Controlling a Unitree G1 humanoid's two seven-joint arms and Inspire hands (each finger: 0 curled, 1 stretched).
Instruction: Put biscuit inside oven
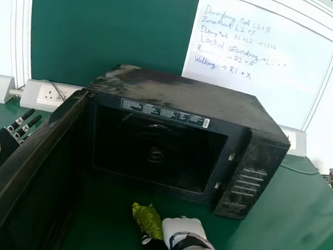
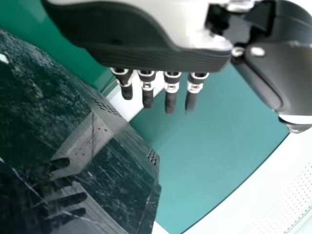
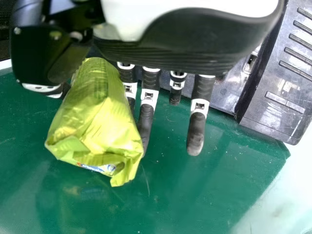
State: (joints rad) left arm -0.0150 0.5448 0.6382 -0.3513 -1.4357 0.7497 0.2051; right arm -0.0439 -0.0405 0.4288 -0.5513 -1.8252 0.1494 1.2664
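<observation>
Packet point(image 3: 95, 122) is being pinched by right hand point(image 3: 190, 44), seemingly lightly; slippage is thereby being risked. Left hand point(image 2: 146, 56): spread wide.

A whiteboard point(image 1: 306, 83) (handwritten in blue) stands beside a green panel point(image 1: 110, 29), above a socket point(image 1: 50, 94).

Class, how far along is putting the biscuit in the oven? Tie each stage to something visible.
Looks done: the oven door is open. In hand: the biscuit, between thumb and fingers of the right robot hand. Remaining: it is outside, before the opening, so it must go in and be released.
</observation>
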